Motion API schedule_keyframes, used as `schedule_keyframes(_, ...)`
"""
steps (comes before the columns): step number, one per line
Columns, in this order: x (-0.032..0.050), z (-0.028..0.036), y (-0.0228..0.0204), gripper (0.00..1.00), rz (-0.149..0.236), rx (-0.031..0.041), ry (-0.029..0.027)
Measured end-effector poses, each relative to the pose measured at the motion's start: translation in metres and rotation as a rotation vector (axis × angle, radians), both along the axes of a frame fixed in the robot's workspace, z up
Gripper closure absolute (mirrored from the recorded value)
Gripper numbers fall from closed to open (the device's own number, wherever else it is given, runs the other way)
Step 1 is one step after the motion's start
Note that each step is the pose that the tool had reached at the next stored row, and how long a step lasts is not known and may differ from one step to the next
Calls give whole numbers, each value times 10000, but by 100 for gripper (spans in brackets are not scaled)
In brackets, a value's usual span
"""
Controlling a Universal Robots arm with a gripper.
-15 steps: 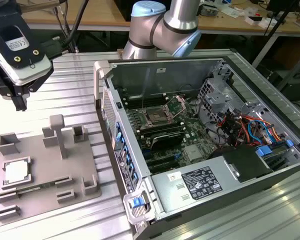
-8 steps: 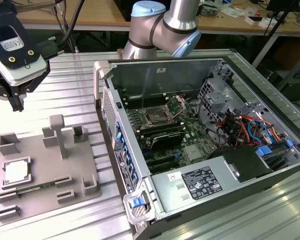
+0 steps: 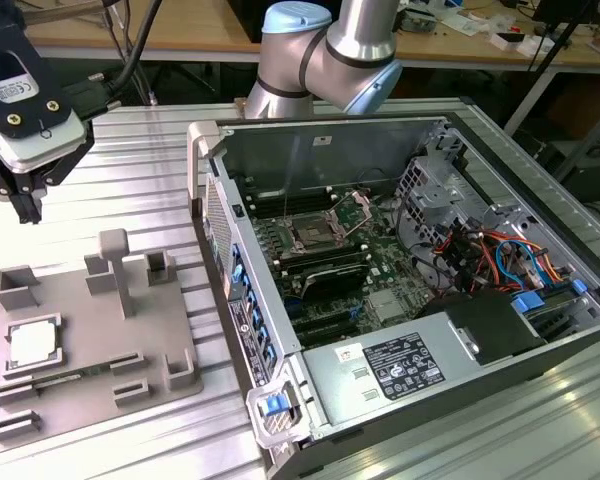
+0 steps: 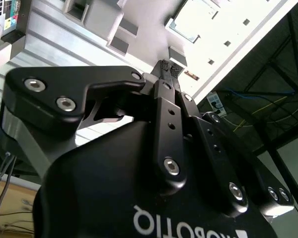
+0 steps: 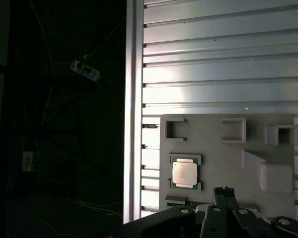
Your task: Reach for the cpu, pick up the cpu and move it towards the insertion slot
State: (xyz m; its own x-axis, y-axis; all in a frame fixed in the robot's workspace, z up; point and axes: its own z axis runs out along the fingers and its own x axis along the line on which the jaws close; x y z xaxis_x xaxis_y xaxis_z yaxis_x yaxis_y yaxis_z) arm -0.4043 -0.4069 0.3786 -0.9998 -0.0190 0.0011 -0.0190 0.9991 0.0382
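Hovering over the grey tray, fingers together, the gripper hangs well above the cpu at the exterior view's left. A clean pick likely needs fingers parted, squared to its edges.

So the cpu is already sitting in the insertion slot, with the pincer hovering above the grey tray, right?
Not quite. The exterior view shows the cpu lying in the grey tray, not in the insertion slot inside the open case. The pincer does hover above the tray.
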Motion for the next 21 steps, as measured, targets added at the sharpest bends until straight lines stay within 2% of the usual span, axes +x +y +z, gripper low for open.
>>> schedule_keyframes(21, -69, -3, 0, 89, 1, 0, 13)
